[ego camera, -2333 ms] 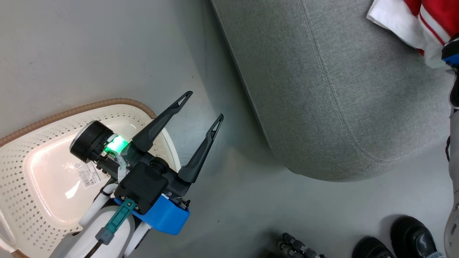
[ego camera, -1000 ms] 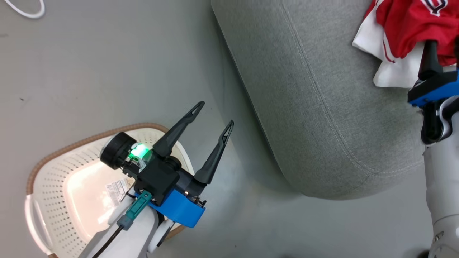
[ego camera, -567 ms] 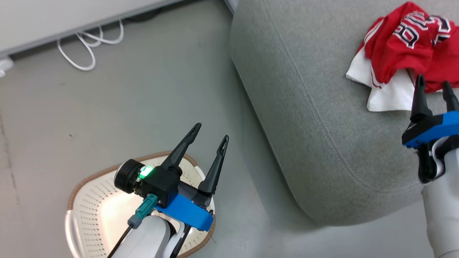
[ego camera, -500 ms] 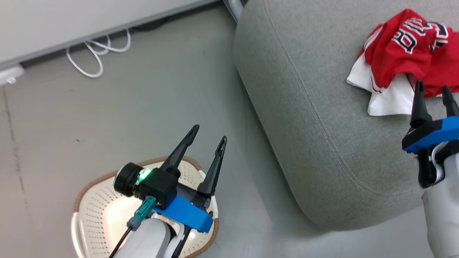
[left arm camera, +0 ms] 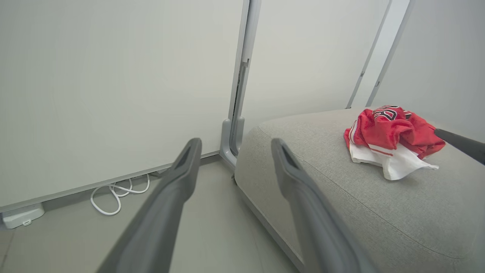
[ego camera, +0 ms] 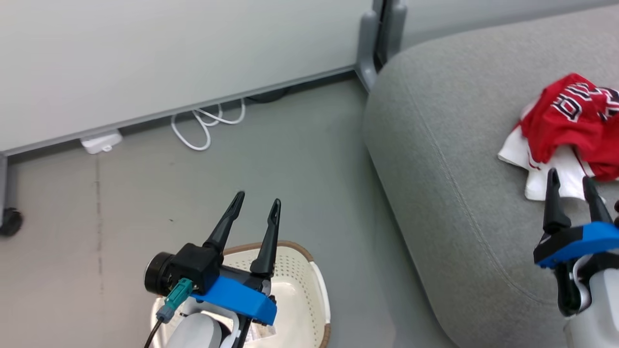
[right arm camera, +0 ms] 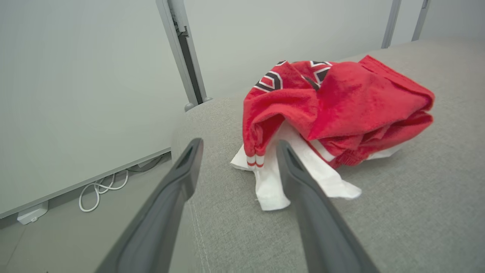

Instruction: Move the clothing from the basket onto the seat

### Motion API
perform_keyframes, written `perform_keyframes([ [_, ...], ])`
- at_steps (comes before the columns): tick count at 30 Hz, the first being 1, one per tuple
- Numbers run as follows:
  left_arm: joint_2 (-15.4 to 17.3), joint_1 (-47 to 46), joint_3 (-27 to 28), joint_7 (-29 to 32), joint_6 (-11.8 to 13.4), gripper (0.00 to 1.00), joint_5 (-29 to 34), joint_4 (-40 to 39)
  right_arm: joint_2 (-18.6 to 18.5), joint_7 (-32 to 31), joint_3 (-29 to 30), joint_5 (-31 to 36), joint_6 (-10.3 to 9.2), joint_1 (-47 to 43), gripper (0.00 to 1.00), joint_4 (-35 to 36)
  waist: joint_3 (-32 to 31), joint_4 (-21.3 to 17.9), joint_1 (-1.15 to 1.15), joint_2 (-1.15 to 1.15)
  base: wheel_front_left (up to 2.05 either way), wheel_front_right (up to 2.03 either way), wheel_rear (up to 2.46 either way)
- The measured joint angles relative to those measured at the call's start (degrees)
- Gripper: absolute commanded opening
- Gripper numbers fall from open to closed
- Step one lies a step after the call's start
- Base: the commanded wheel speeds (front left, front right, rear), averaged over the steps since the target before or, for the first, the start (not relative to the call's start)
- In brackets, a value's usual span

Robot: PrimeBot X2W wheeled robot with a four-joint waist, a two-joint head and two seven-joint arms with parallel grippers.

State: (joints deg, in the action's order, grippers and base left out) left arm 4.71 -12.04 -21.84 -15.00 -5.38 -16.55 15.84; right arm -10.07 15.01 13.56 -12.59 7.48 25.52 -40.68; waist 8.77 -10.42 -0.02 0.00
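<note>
A pale wall of panels [ego camera: 169, 53] stands behind the seat, with a grey post [ego camera: 379, 38] just off the seat's far corner. Grey floor [ego camera: 145, 193] spreads out from the seat's left side.

The seat [ego camera: 449, 159], a broad grey upholstered cushion with a stitched seam around its rounded edge, is also in the left wrist view [left arm camera: 341, 197] and the right wrist view [right arm camera: 416, 212].

The basket [ego camera: 300, 270] stands on the floor, well apart from the seat's left side. What shows of its inside holds no cloth; part of it is hidden by the arm.

The clothing [ego camera: 570, 121] lies crumpled on top of the seat, well in from its edge. It is a red heap with lettering uppermost and white cloth spilling out toward the seat's near side [left arm camera: 390, 132] [right arm camera: 341, 102].

The left gripper [ego camera: 258, 198] hangs over the basket, clear of the seat, its fingers spread with nothing between them [left arm camera: 235, 142].

The right gripper [ego camera: 570, 175] is over the seat, at the near edge of the clothing, with its fingers spread and holding nothing [right arm camera: 239, 142]. I cannot tell whether the tips touch the white cloth.

A white cable [ego camera: 203, 128] loops on the floor at the wall's foot, well to the left of the seat. A small white box [ego camera: 101, 141] lies farther from the seat, and a dark caster [ego camera: 9, 221] farther again.
</note>
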Motion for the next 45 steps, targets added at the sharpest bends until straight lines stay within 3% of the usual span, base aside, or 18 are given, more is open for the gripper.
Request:
perform_keyframes([
  [25, -1.7, 5.3, 9.0, 0.0, -0.7, 1.00, 0.1, 5.4, 6.8, -6.9, -2.1, 5.2, 0.00, -21.3, 1.00, 26.5, -8.2, 14.4, 0.01, 0.00, 0.00, 0.00, 0.00],
  [32, -1.7, 6.1, 11.1, 0.0, -1.0, 1.00, 1.0, 6.1, 7.1, -7.7, -3.5, 5.3, 0.00, -24.8, 1.00, 30.3, -8.9, 15.4, 0.01, 0.00, 0.00, 0.00, 0.00],
  [45, -1.8, 7.2, 12.5, 0.0, -1.5, 1.00, 2.1, 6.2, 7.1, -7.8, -5.7, 3.0, 0.00, -27.0, 1.00, 30.8, -9.0, 14.6, 0.01, 0.00, 0.00, 0.00, 0.00],
])
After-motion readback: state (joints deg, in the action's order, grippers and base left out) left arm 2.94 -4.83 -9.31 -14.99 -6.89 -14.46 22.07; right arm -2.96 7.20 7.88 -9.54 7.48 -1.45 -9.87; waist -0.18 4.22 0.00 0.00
